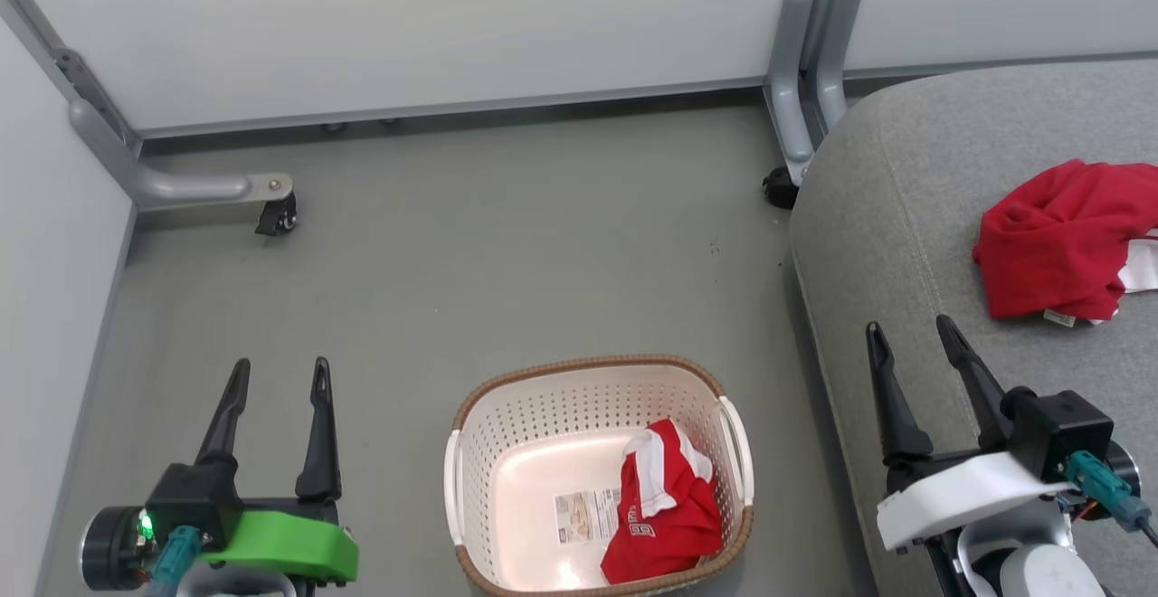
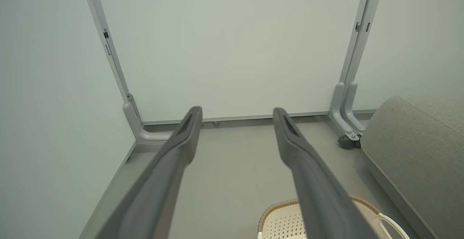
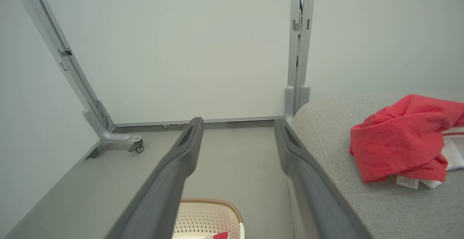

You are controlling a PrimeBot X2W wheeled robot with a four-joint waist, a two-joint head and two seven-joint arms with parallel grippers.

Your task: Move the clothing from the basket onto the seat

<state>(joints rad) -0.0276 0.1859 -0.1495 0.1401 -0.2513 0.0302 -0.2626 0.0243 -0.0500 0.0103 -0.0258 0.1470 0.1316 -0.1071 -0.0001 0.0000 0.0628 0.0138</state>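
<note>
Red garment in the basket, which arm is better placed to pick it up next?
Right, probably. The red garment lies against the right wall of the basket, nearer the open right pincer, which hangs at the edge of the seat. The left pincer, also open, is farther off.

**Head camera:** mounted high, facing forward and steeply down onto the floor (image 1: pixel 507 253). It takes in the basket (image 1: pixel 579 398) at bottom centre, the seat (image 1: pixel 905 217) at right, and the partition wall (image 1: pixel 407 27) beyond.

**Left wrist camera:** lower, facing nearly level along the left gripper (image 2: pixel 236 109) toward that wall. The basket rim is at its bottom edge and the seat corner at right.

**Right wrist camera:** likewise aimed along the right gripper (image 3: pixel 238 120), but set close beside the seat, looking across its top.

**Shared ground:** all three views share the wall's double upright post (image 1: pixel 814 36), the basket and the seat edge.
</note>
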